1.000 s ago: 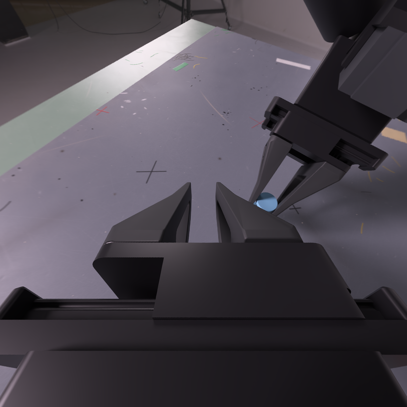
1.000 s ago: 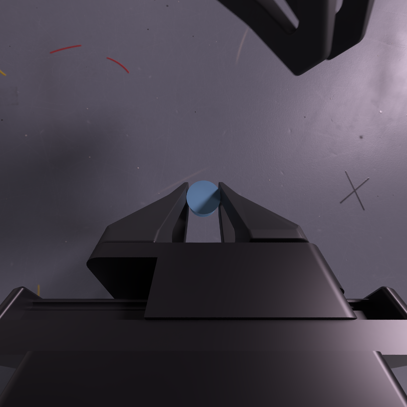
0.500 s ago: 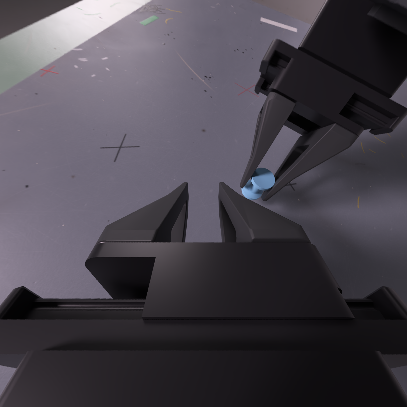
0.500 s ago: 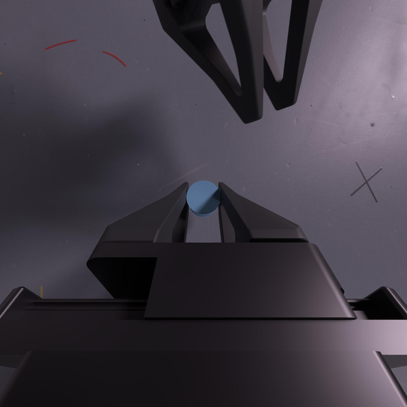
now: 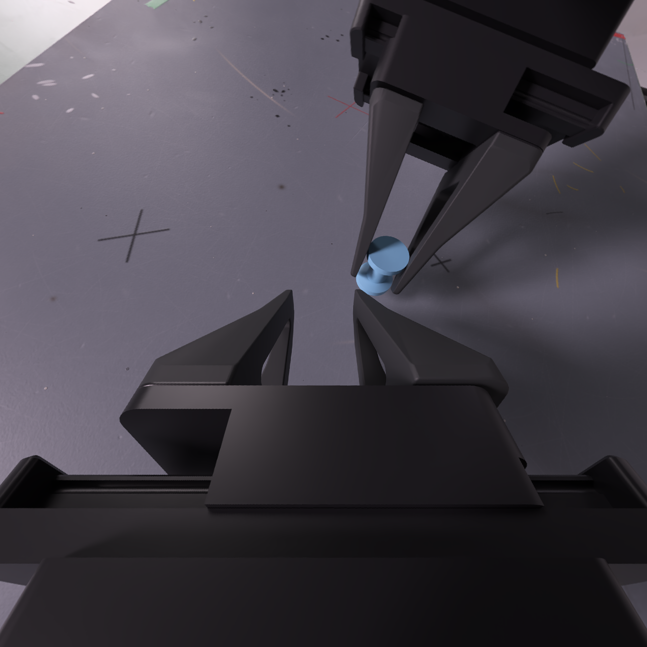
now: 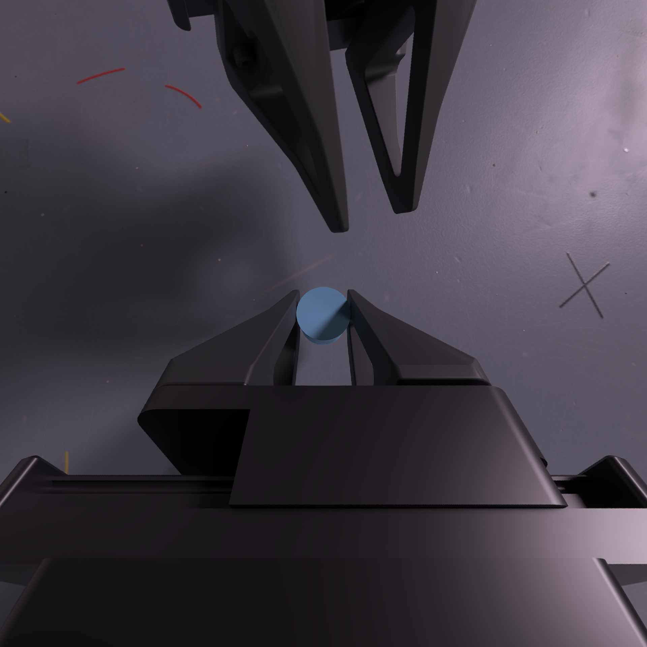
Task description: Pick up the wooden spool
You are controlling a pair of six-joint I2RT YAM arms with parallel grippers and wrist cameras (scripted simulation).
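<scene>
While its two fingers are pressed against opposite sides of the blue spool (image 6: 322, 315), the right gripper (image 6: 322, 297) carries the task's thing, clamped near its very tips, with one round flange facing its own wrist camera. From the left wrist view the same right gripper (image 5: 380, 280) points steeply downward, and the spool (image 5: 381, 265) shows its full shape: two discs joined by a narrow waist, standing roughly upright between the fingertips, the far disc nipped between the fingers and the near one at the tips. Whether it has left the grey table (image 5: 175, 157) is hard to tell for sure, though the soft shadow spread across the surface to the right suggests it is clear of it. The left gripper (image 5: 322, 297) is empty, its fingers parted by a narrow gap, and its right fingertip sits just beside the lower flange; from the right wrist view the left gripper (image 6: 371, 220) hangs close in front of the spool. By my judgement the grasp is made and bringing the left gripper in to take the spool over is the step in hand. The next move calls for the right arm to stay still with the squeeze kept firm, since the hold is only at the tips, and for the left arm to bring its open fingers onto the spool to take it.
</scene>
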